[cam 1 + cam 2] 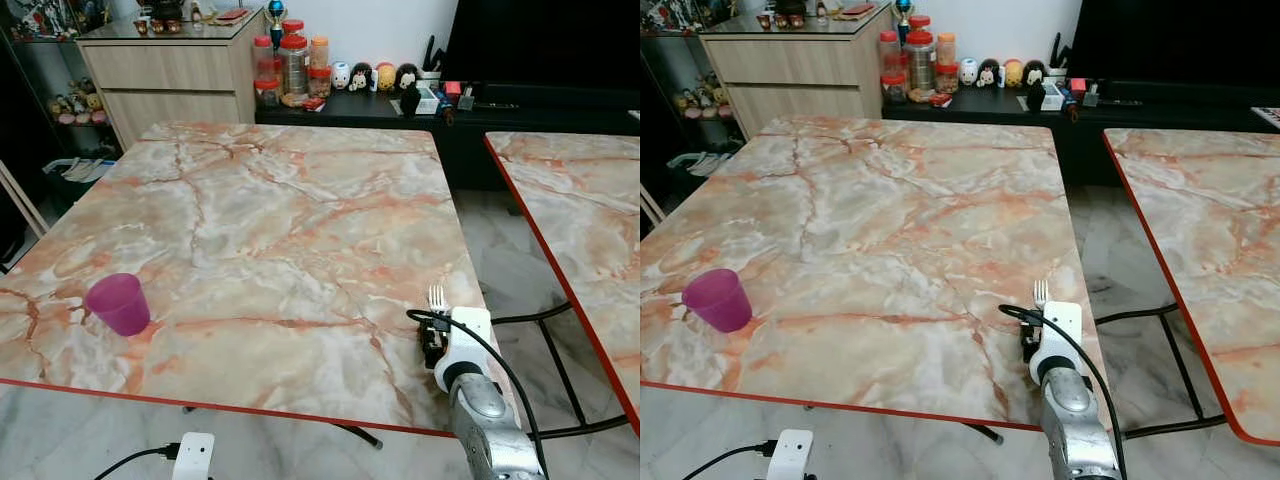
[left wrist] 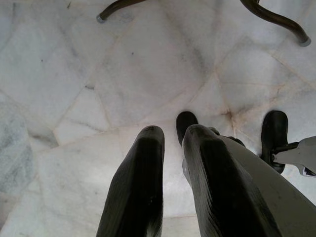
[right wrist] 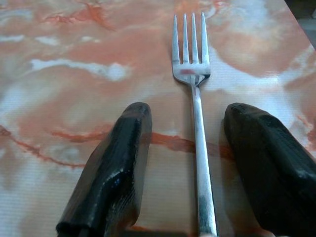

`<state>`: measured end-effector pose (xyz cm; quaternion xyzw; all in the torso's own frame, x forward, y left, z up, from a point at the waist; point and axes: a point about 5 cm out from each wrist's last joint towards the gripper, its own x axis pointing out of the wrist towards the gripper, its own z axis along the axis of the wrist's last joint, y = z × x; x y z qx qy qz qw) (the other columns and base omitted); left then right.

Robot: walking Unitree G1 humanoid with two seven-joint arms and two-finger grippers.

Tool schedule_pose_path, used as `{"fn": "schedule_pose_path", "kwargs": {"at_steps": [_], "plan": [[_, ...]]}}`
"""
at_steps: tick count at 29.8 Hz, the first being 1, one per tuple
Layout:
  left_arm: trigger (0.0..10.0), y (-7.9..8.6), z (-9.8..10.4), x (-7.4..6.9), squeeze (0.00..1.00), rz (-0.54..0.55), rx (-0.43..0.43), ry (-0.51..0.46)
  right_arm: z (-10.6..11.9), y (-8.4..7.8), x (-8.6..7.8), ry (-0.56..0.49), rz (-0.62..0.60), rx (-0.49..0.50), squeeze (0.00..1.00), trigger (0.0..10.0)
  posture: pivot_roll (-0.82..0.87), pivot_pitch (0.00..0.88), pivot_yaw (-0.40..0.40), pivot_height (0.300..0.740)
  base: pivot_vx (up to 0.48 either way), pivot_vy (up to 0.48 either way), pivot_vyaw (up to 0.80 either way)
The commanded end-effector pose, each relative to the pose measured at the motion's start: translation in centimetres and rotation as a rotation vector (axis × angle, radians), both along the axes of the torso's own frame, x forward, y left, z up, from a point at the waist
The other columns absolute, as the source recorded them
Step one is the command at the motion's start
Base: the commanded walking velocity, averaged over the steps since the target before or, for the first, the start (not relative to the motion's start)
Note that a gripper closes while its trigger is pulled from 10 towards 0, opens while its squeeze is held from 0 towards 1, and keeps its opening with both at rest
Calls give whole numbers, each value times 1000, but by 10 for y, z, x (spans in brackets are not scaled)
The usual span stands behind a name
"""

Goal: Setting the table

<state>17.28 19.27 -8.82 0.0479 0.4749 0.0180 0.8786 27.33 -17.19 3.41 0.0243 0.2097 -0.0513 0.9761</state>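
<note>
A silver fork (image 3: pixel 195 98) lies flat on the marble-patterned table (image 1: pixel 300 220) near its front right corner, tines pointing away from me. My right gripper (image 3: pixel 190 116) is open just above the tabletop, one black finger on each side of the fork's handle and neither touching it. In the left eye view the fork tines (image 1: pixel 436 297) stick out beyond the right gripper (image 1: pixel 436 325). A purple plastic cup (image 1: pixel 119 303) stands upright near the front left edge. My left gripper (image 2: pixel 170 136) hangs idle below the table, shut, pointing at the floor.
A second marble table (image 1: pixel 580 220) stands to the right across a narrow floor gap. Behind are a wooden cabinet (image 1: pixel 170 70) and a dark low console with jars (image 1: pixel 292 65) and figurines. Curved table legs (image 2: pixel 276 22) rest on the tiled floor.
</note>
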Motion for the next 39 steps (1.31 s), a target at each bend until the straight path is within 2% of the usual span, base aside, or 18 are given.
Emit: {"fn": "schedule_pose_path", "kwargs": {"at_steps": [1, 2, 3, 4, 39], "plan": [[10000, 0, -1, -3, 0, -12, 1, 21, -13, -5, -7, 68, -40, 21, 0, 10000, -73, 0, -3, 740, 0, 0, 0], [10000, 0, -1, -3, 0, -12, 1, 21, -13, -5, -7, 68, -40, 21, 0, 10000, -73, 0, -3, 740, 0, 0, 0], [10000, 0, -1, -3, 0, -13, 0, 22, -13, -5, -6, 67, -42, 26, 0, 2000, -73, 0, -2, 740, 0, 0, 0], [10000, 0, -1, -3, 0, -14, 0, 23, -13, -5, -6, 66, -42, 28, 0, 157, -72, 0, -1, 740, 0, 0, 0], [10000, -3, -2, -4, 0, -25, -10, 34, -8, -2, 0, 21, -14, 47, 0, 0, -78, 0, -1, 740, 0, 0, 0]]}}
